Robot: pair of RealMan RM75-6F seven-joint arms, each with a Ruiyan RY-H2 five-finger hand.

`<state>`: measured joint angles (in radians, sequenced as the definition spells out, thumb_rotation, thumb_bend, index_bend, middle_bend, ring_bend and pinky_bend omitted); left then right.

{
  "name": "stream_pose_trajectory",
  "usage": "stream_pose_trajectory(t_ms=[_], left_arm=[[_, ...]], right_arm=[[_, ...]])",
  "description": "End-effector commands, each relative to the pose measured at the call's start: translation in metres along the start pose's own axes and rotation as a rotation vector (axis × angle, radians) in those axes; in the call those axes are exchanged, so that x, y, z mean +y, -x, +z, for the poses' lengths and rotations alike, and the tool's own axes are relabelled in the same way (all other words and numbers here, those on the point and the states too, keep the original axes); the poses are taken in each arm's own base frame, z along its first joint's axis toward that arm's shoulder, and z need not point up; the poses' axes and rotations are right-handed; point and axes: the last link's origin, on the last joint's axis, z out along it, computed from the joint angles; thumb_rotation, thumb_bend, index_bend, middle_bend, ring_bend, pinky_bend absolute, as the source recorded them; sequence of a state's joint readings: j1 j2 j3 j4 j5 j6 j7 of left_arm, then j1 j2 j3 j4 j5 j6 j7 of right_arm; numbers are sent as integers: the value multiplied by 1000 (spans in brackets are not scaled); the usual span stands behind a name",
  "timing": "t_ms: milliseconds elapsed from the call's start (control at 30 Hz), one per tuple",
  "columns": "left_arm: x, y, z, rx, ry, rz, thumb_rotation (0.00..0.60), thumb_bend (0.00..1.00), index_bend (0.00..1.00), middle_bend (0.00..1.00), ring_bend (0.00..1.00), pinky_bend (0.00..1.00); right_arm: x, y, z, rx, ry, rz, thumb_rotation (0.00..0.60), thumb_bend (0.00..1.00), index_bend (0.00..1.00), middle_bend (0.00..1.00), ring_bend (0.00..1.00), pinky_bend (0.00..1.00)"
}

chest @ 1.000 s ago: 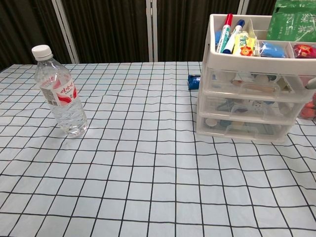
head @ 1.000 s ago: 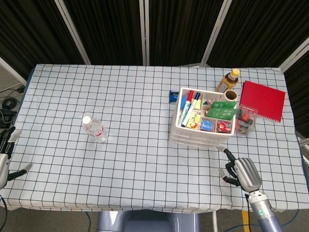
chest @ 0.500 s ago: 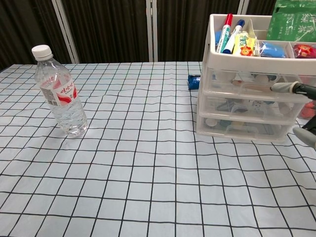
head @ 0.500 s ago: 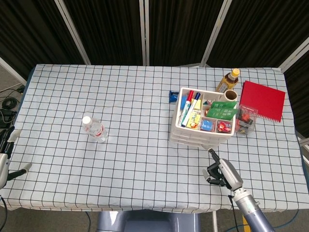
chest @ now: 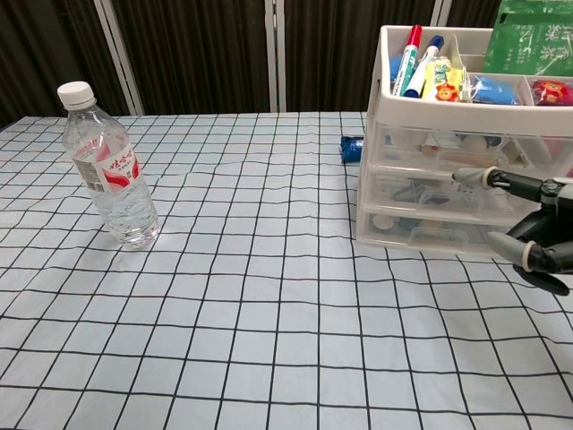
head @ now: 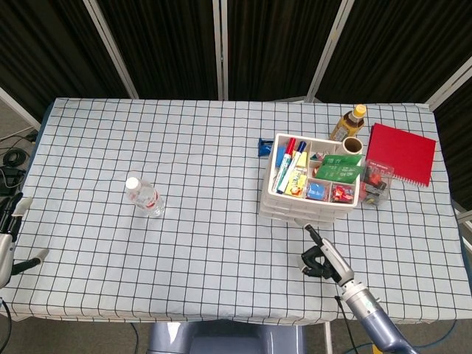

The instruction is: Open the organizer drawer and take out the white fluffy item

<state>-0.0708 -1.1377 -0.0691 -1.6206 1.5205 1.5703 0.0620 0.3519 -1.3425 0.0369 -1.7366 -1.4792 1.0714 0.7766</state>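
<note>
Chest view: right robot hand (chest: 528,219) is reaching, fingers apart and holding nothing, toward the closed drawers of the organizer (chest: 448,202).
Left robot hand (head: 6,247) is idling, fingers apart, beside the counter (head: 214,243); white fluffy item cannot be made out.

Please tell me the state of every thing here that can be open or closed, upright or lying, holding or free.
organizer drawers: all closed
water bottle: upright, capped
brown bottle: upright, capped
red notebook: closed, lying flat
right hand: holds nothing, one of its fingers extended toward the drawers
left hand: holds nothing
</note>
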Motion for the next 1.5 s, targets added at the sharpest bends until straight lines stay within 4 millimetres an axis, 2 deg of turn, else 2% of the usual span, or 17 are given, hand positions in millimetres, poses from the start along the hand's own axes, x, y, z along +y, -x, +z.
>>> stream_pose_trajectory(t_ms=[33, 333, 700, 1100, 1500], left_arm=[[0, -1, 0, 2, -1, 0, 600, 121, 0, 0, 0, 0], [0, -1, 0, -1, -2, 0, 600, 121, 0, 0, 0, 0], [0, -1, -1, -7, 1, -3, 600, 121, 0, 0, 0, 0], [1, -1, -1, -8, 7, -5, 600, 121, 0, 0, 0, 0], [3, 2, -1, -27, 12, 6, 600, 121, 0, 0, 0, 0]], right_arm=[[0, 0, 2, 6, 1, 22, 600, 452, 0, 968, 984, 836], [0, -1, 10, 47, -10, 73, 600, 457, 0, 967, 985, 836], [2, 8, 18, 63, -2, 77, 600, 459, 0, 968, 984, 836], [5, 7, 23, 90, 2, 74, 600, 463, 0, 967, 984, 836], [2, 12, 31, 98, -30, 160, 600, 485, 4, 967, 984, 836]])
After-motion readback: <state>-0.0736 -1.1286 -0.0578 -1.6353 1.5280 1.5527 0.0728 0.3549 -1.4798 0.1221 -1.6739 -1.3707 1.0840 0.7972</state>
